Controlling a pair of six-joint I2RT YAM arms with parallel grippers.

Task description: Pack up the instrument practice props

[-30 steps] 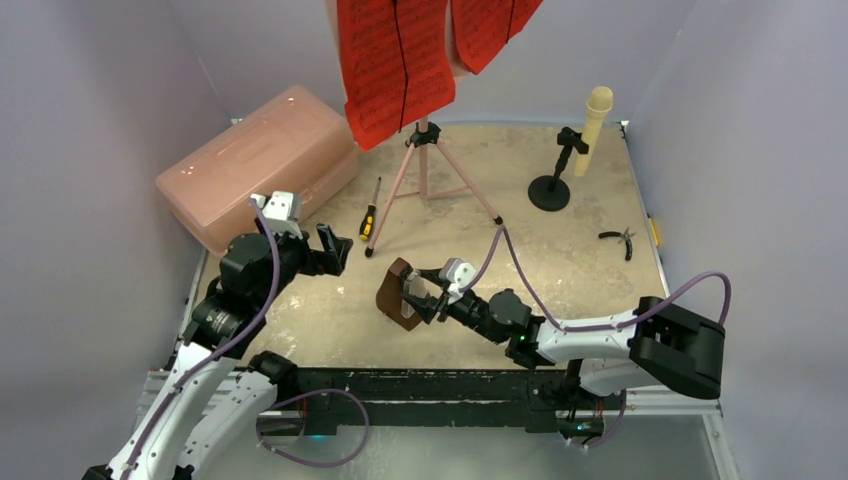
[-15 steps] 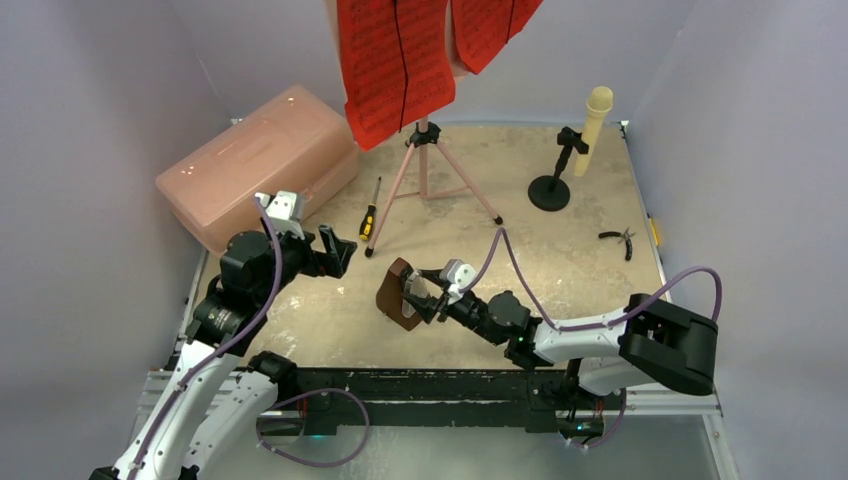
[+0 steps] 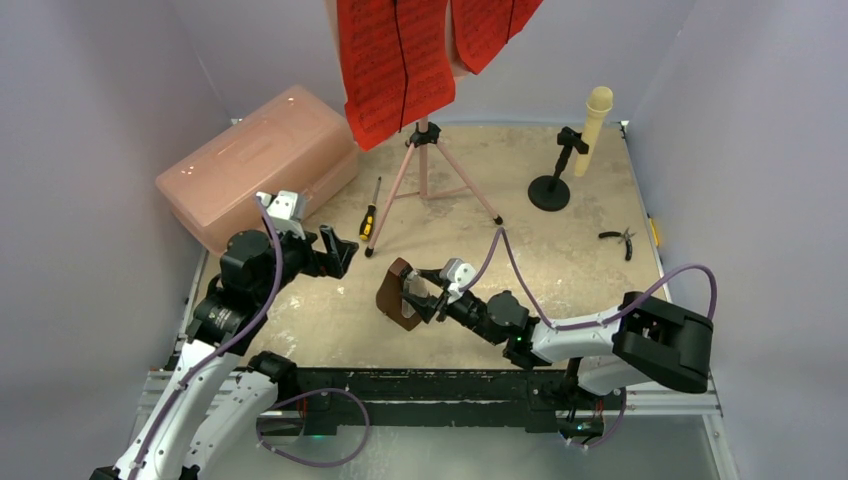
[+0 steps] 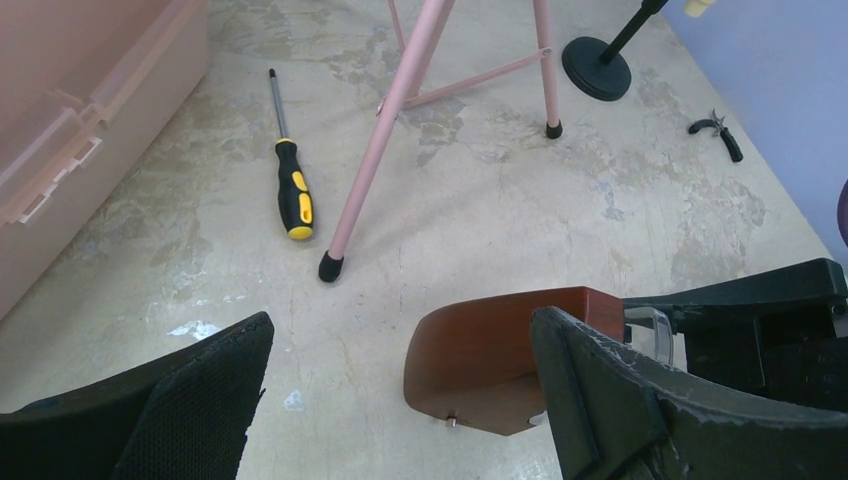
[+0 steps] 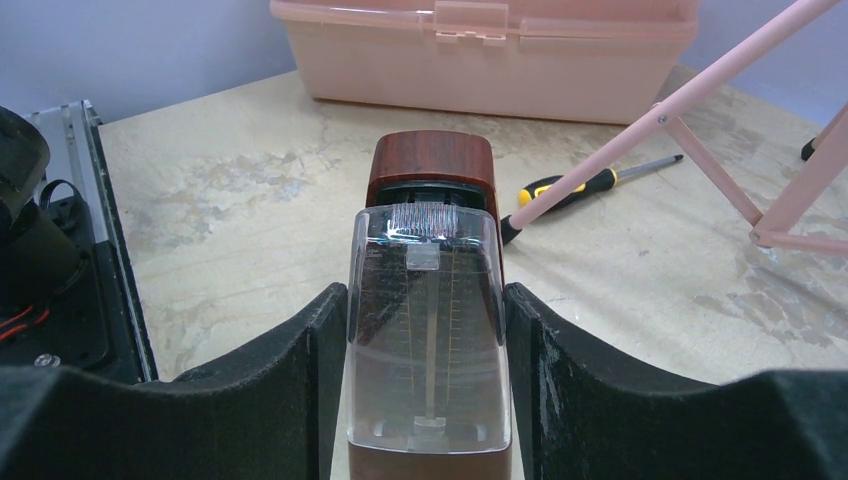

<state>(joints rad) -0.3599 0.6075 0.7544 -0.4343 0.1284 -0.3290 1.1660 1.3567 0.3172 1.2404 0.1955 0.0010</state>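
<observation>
Box (image 3: 262, 160), lid closed. Stand (image 3: 424, 150) just right of it. Metronome (image 5: 430, 180) in front of it, tipped, clamped in my right gripper (image 5: 428, 385); left gripper (image 3: 337, 250) gapes empty, nearer the box. Next, I reckon: left gripper takes the metronome from my right.

- Enclosed on three sides by plain pale-lilac walls (image 3: 90, 100).
- Floored with a beige, mottled tabletop (image 3: 570, 270), scuffed pale in patches.
- Edged at the near side by a black rail (image 3: 420, 385) on silvery metal framing.
- Lit softly and evenly.
</observation>
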